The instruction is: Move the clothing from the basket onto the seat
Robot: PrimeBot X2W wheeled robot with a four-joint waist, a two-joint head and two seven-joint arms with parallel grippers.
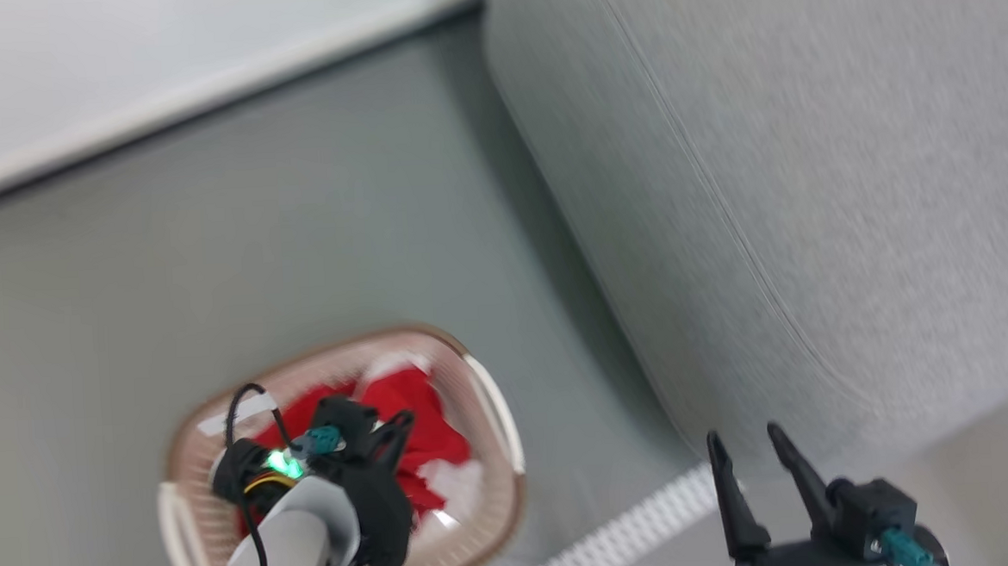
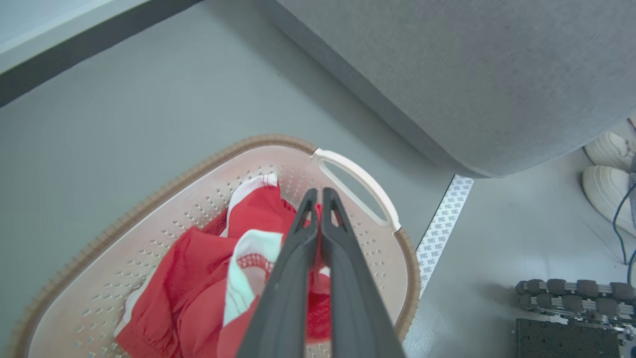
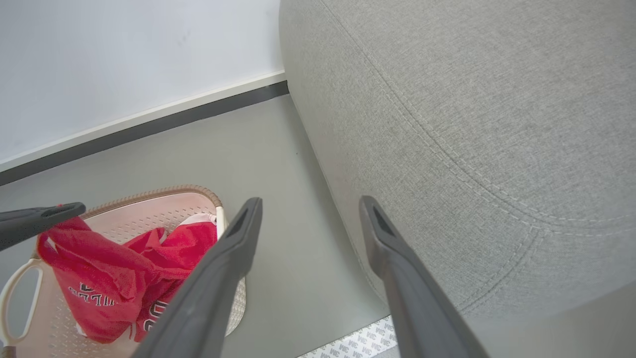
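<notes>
Grey floor, white wall, dark baseboard; seat near basket.

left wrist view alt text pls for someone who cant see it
The shut left gripper pinches red and white clothing in a cream basket on the grey floor. The grey seat rises beyond, white shoes at the right edge.

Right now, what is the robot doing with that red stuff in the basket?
The robot's left gripper is shut on bright red, white-trimmed fabric clothing, holding it up over the oval cream plastic basket. The right gripper hangs open and empty beside the large light grey fabric seat. Nothing red lies there yet.
</notes>
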